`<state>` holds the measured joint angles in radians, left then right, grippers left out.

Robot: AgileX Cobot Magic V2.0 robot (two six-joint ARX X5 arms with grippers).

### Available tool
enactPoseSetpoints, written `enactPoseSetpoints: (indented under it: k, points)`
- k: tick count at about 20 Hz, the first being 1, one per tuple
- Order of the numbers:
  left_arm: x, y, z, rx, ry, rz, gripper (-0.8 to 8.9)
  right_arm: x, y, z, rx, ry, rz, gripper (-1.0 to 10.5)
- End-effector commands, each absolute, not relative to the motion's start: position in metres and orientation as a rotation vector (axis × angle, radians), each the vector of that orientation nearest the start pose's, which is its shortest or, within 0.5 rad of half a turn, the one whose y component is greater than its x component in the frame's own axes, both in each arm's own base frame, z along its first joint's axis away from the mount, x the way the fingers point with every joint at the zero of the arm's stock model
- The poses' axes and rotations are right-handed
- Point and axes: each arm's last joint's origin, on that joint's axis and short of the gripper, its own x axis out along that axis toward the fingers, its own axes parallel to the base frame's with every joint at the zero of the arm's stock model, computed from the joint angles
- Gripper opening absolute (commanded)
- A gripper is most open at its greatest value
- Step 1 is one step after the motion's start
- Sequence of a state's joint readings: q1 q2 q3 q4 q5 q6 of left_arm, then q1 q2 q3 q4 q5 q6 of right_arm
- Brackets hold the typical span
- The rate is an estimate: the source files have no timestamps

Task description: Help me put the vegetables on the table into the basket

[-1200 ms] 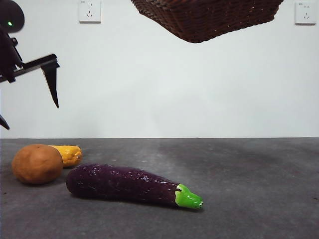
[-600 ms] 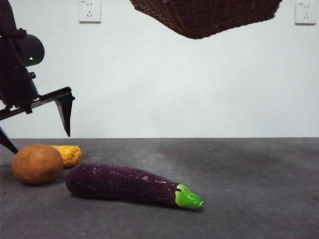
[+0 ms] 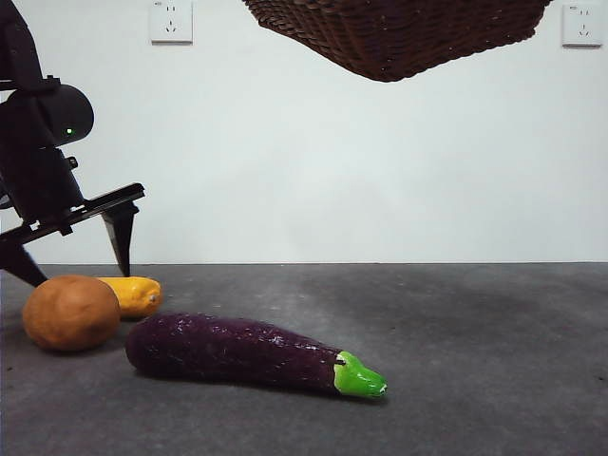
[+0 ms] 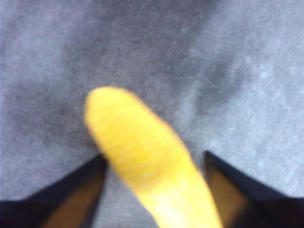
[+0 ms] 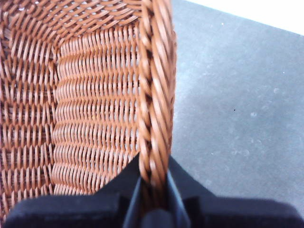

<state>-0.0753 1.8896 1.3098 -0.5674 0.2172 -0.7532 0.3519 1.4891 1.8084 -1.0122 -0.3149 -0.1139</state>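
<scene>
On the table [image 3: 456,361], the dark-purple eggplant [image 3: 237,351] lies at front left with its green cap pointing right. To its left sits the brown potato [image 3: 71,313], and the yellow-orange piece [image 3: 138,294] lies just behind it. My left gripper [image 3: 73,271] is low over that spot and open. In the left wrist view the yellow piece [image 4: 142,152] lies between the spread jaws of the left gripper [image 4: 154,156], with a gap on each side. The wicker basket [image 3: 389,33] hangs in the air at the top. My right gripper [image 5: 153,175] is shut on the basket's braided rim [image 5: 154,85].
A white wall with two sockets [image 3: 171,21] stands behind the table. Bare grey table surface stretches to the right of the eggplant, beneath the raised basket.
My left gripper has come down and rightward, from well above the table to straddling the yellow piece. The basket has stayed aloft, shifting only slightly.
</scene>
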Motion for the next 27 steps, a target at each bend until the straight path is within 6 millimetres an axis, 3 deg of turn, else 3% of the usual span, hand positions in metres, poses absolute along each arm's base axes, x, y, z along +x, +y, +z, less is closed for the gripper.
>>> enactPoseSetpoints:
  k: [1, 6, 9, 13, 15, 18, 22, 27]
  points:
    - [0.380, -0.037, 0.177, -0.727, 1.203, 0.176, 0.24, 0.263, 0.107, 0.443, -0.111, 0.644, 0.690, -0.1]
    - [0.382, -0.036, 0.178, -0.687, 1.183, 0.140, -0.08, 0.263, 0.107, 0.443, -0.111, 0.645, 0.690, -0.1]
    - [0.390, -0.035, 0.184, -0.711, 1.120, 0.007, -0.08, 0.263, 0.107, 0.442, -0.110, 0.654, 0.689, -0.1]
    - [0.386, -0.032, 0.214, -0.633, 1.006, -0.139, -0.08, 0.267, 0.108, 0.437, -0.099, 0.693, 0.679, -0.1]
    - [0.375, -0.024, 0.240, -0.543, 0.942, -0.190, -0.08, 0.273, 0.109, 0.429, -0.096, 0.726, 0.649, -0.1]
    - [0.346, -0.008, 0.284, -0.385, 0.849, -0.247, -0.08, 0.284, 0.104, 0.412, -0.067, 0.786, 0.586, -0.1]
    - [0.294, 0.008, 0.338, -0.262, 0.733, -0.315, -0.08, 0.295, 0.099, 0.369, 0.001, 0.887, 0.529, -0.1]
    - [0.220, -0.004, 0.377, -0.198, 0.609, -0.488, -0.07, 0.301, 0.103, 0.311, 0.129, 0.971, 0.533, -0.1]
